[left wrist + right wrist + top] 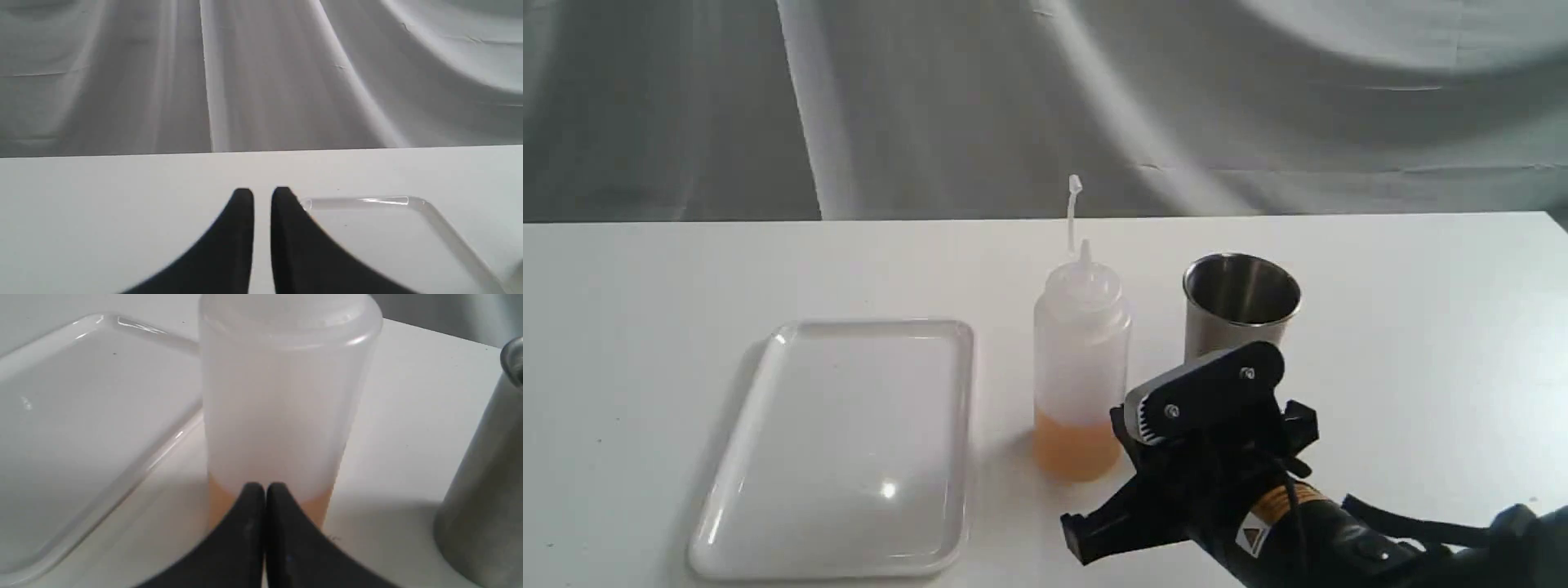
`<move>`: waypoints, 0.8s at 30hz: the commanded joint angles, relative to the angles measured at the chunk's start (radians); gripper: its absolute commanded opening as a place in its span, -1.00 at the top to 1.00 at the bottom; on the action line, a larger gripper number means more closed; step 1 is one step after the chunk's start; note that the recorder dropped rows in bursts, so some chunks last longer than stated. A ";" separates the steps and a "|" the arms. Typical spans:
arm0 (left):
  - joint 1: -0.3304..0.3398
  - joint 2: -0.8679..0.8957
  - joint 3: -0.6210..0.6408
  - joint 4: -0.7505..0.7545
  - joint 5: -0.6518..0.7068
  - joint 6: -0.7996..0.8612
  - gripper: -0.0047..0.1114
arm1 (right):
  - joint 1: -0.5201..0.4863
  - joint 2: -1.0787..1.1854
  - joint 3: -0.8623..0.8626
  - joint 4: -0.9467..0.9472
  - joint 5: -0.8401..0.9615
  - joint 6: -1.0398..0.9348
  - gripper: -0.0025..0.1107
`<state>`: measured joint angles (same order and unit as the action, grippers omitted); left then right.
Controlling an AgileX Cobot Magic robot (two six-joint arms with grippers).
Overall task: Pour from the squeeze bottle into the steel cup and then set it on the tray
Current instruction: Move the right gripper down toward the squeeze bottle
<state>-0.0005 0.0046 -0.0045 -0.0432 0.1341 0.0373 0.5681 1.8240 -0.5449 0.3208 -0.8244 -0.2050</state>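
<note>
The squeeze bottle [1082, 367] stands upright mid-table with amber liquid at its bottom and its cap strap sticking up. Just right of it and slightly farther back is the steel cup [1240, 306], upright. The white tray [833, 441] lies to the bottle's left. My right gripper [1135, 425] is shut and holds nothing, with its tips low beside the bottle's near right side. In the right wrist view, the shut right gripper [264, 488] points at the bottle [282, 408], between the tray [81, 416] and the cup [482, 498]. My left gripper [262, 194] shows a thin slit and nothing held, well above the table.
The white table [1421, 367] ends at its far edge against a draped grey cloth backdrop [1045, 98]. My right arm reaches in from the lower right corner of the exterior view. My left arm does not show in that view.
</note>
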 commanded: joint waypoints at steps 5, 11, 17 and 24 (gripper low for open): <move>0.001 -0.005 0.004 -0.003 -0.002 -0.002 0.78 | 0.002 0.067 0.001 0.000 -0.129 0.060 0.96; 0.001 -0.005 0.004 -0.003 -0.002 -0.004 0.78 | 0.002 0.067 0.001 0.000 -0.126 0.060 0.96; 0.001 -0.005 0.004 -0.003 -0.002 -0.004 0.78 | 0.002 0.067 0.001 0.000 -0.123 0.060 0.94; 0.001 -0.005 0.004 -0.003 -0.002 -0.002 0.78 | 0.002 0.067 0.001 -0.032 -0.118 0.060 0.32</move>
<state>-0.0005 0.0046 -0.0045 -0.0432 0.1341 0.0373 0.5681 1.8914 -0.5449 0.3055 -0.9375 -0.1508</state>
